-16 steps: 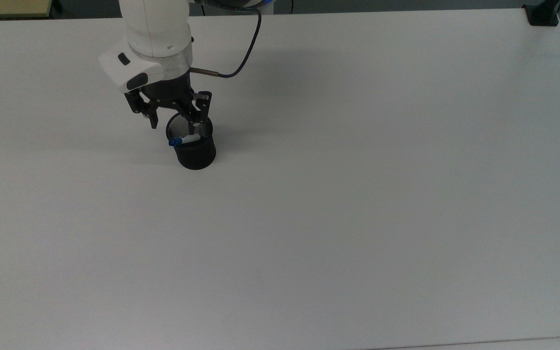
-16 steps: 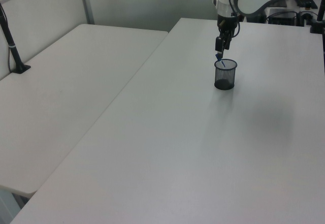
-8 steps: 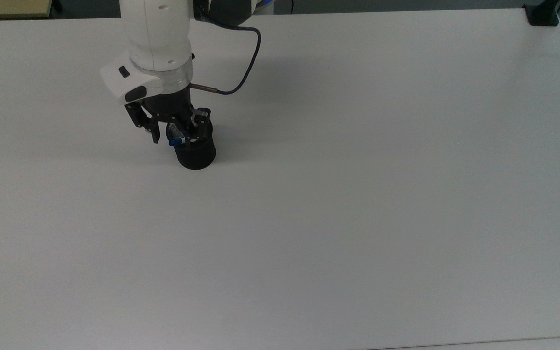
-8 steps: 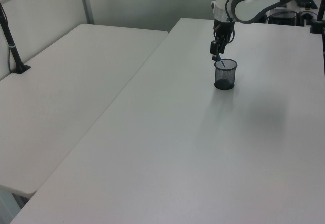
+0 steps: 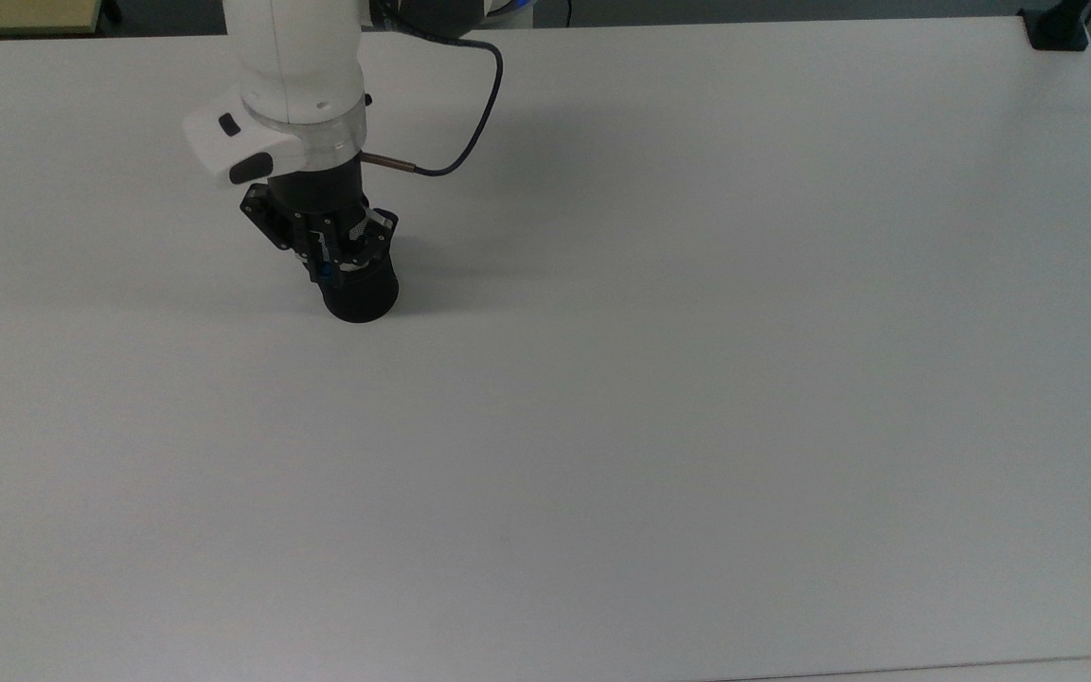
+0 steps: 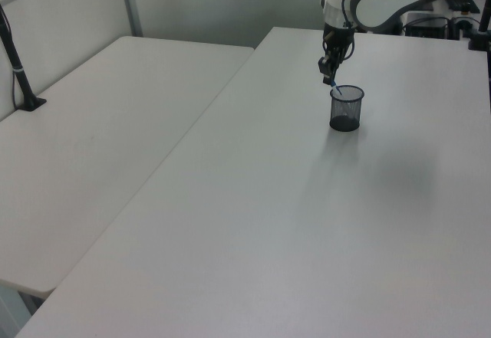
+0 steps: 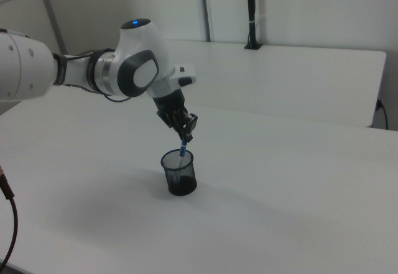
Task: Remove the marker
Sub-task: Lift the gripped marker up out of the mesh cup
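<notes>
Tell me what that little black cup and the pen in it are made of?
The mesh cup looks like black wire mesh, likely metal with a matte finish: the left view shows light passing through its wall. The marker looks like smooth plastic, blue where it shows above the rim. The table seems a matte white laminate.

You have the mesh cup (image 7: 179,173) standing on the table (image 7: 292,193), toward the top view's upper left. The marker (image 7: 183,149) stands tilted in the cup, its upper end above the rim. The gripper (image 7: 186,135) sits directly above the cup, at the marker's top.
</notes>
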Available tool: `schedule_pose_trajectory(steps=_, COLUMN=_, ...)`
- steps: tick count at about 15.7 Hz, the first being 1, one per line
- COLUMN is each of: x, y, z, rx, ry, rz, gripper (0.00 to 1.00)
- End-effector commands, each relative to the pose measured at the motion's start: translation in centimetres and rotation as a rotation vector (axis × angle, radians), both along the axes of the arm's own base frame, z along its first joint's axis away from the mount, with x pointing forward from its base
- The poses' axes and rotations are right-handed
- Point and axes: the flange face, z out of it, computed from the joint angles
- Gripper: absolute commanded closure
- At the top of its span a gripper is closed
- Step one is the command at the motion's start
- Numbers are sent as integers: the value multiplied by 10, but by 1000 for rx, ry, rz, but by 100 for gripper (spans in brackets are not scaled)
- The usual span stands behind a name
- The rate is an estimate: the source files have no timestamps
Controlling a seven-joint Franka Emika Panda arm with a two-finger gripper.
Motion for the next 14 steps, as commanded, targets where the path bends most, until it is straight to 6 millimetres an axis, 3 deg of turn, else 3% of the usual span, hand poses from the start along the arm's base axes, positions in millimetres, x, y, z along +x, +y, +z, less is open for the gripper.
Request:
schedule_pose_trajectory(steps=1, x=-17, y=-1, z=60, rx=6, ry=-21, rz=-25, gripper=100)
schedule_pose_trajectory(steps=5, x=-29, y=4, z=133, rx=29, ry=-30, rz=-23, gripper=100)
schedule_pose_trajectory(steps=7, x=-34, y=11, z=154, rx=34, ry=-6, rz=0, gripper=100)
schedule_pose_trajectory(steps=10, x=-32, y=47, z=133, rx=43, ry=76, rz=77, gripper=100)
schedule_pose_trajectory(steps=14, x=-12, y=96, z=46, rx=158, ry=213, rz=122, gripper=100)
